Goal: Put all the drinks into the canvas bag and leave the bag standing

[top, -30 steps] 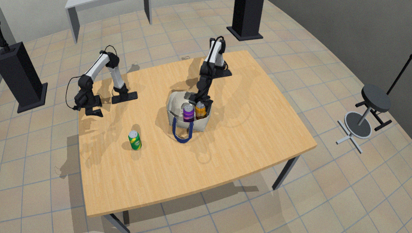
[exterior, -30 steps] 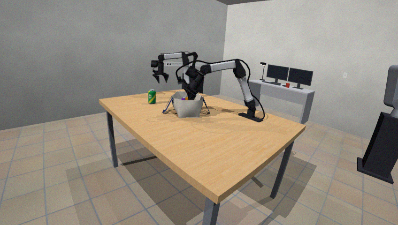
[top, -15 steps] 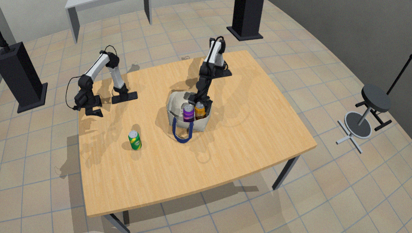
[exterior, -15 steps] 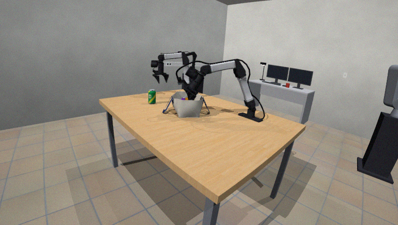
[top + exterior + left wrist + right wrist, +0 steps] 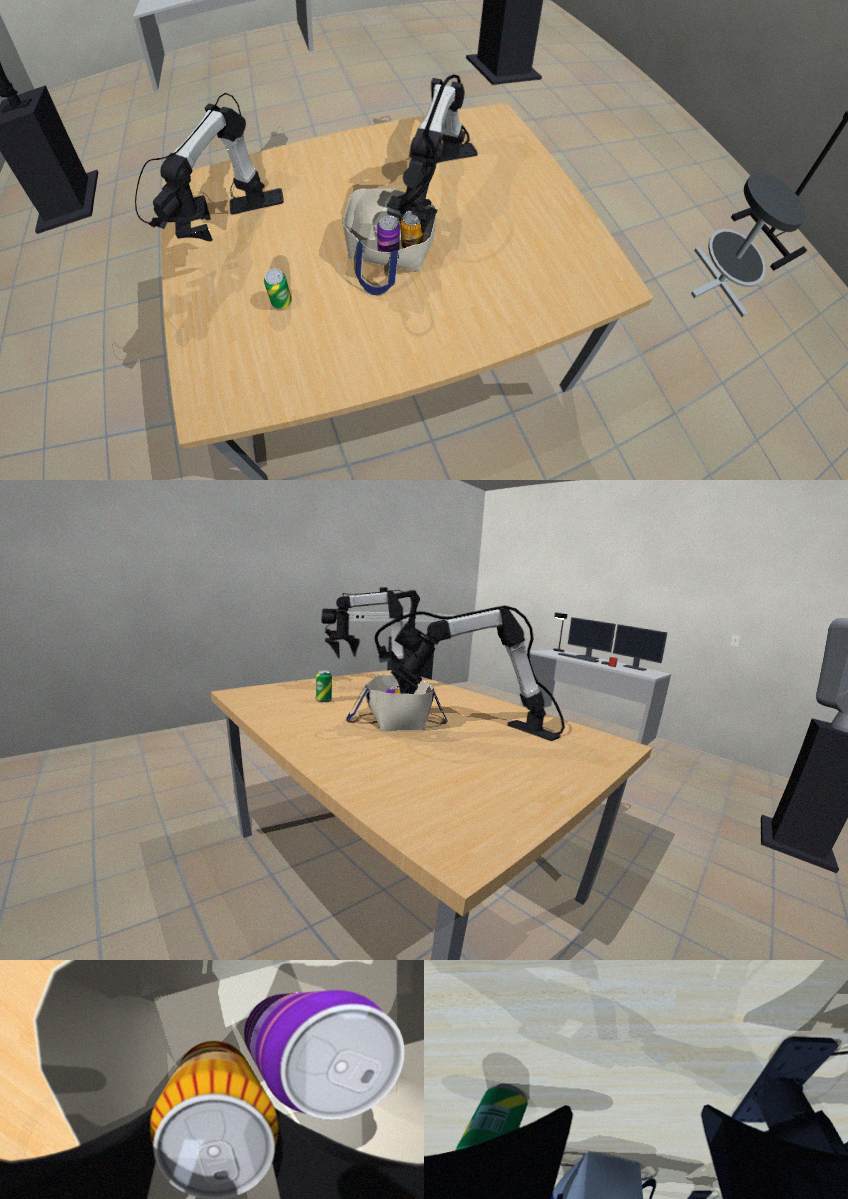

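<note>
Table [image 5: 505, 285] [image 5: 446, 813] [image 5: 15, 1084] [image 5: 548, 990]: light wood top, crossed by shadows.
Room: tiled floor [image 5: 595, 416] [image 5: 89, 866] and grey walls [image 5: 684, 35] [image 5: 238, 598].
Bag [image 5: 407, 259] [image 5: 401, 710] [image 5: 70, 1025]: stood on the table, walls up.
Orange can [image 5: 411, 231] [image 5: 397, 689] [image 5: 211, 1089]: held by the left gripper [image 5: 416, 214] [image 5: 407, 689] [image 5: 214, 1107] within the bag; contact with its floor cannot be told.
Purple can [image 5: 388, 234] [image 5: 391, 689] [image 5: 279, 1045]: seen inside, beside the orange can.
Green can [image 5: 278, 291] [image 5: 323, 686] [image 5: 494, 1116]: upright on the table, outside the bag.
Right gripper [image 5: 205, 223] [image 5: 347, 656] [image 5: 638, 1107]: raised, fingers spread wide, nothing held.
Top view only: a round stool [image 5: 773, 205] is shown.
Exterior view only: two monitors [image 5: 590, 635] and a red cup [image 5: 612, 662] are shown.
Left wrist view: both lids are revealed closely; in the exterior view, the cans are mostly hidden by the bag wall.
</note>
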